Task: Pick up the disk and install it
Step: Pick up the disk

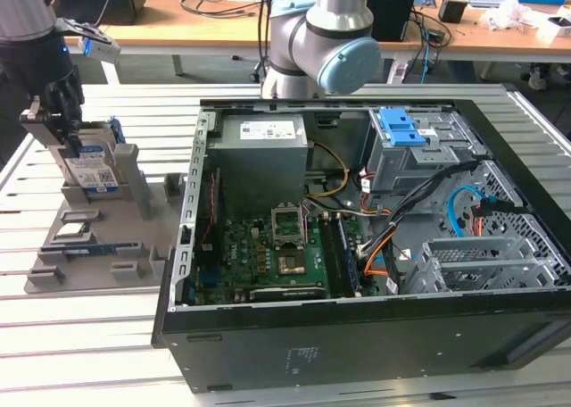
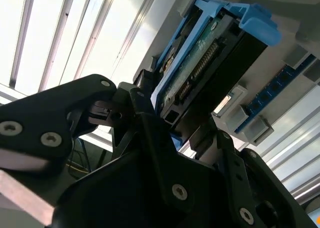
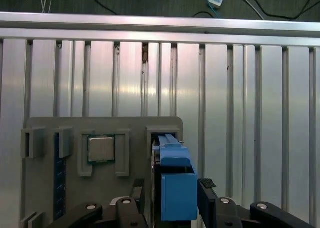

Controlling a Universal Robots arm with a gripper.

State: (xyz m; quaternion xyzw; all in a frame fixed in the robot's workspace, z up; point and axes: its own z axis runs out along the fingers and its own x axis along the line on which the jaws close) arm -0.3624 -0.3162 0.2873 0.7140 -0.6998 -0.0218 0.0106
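The disk (image 1: 95,168), a silver drive with a white-and-blue label in a blue carrier bracket, stands on edge in a slot of the grey holder tray (image 1: 134,212) at the exterior view's left. My gripper (image 1: 71,139) reaches down from above onto it. In the first wrist view the blue bracket of the disk (image 3: 175,188) sits between the two black fingers (image 3: 207,188), which press against its sides. In the second wrist view the disk (image 2: 210,63) shows its connector edge, held by the gripper (image 2: 180,123), which is shut on it.
A small square chip (image 3: 101,149) lies in a pocket of the holder tray (image 3: 50,128) beside the disk. The open computer case (image 1: 375,336) takes up the middle and right of the slatted aluminium table, with a grey drive cage with a blue latch (image 1: 401,130) inside at the back.
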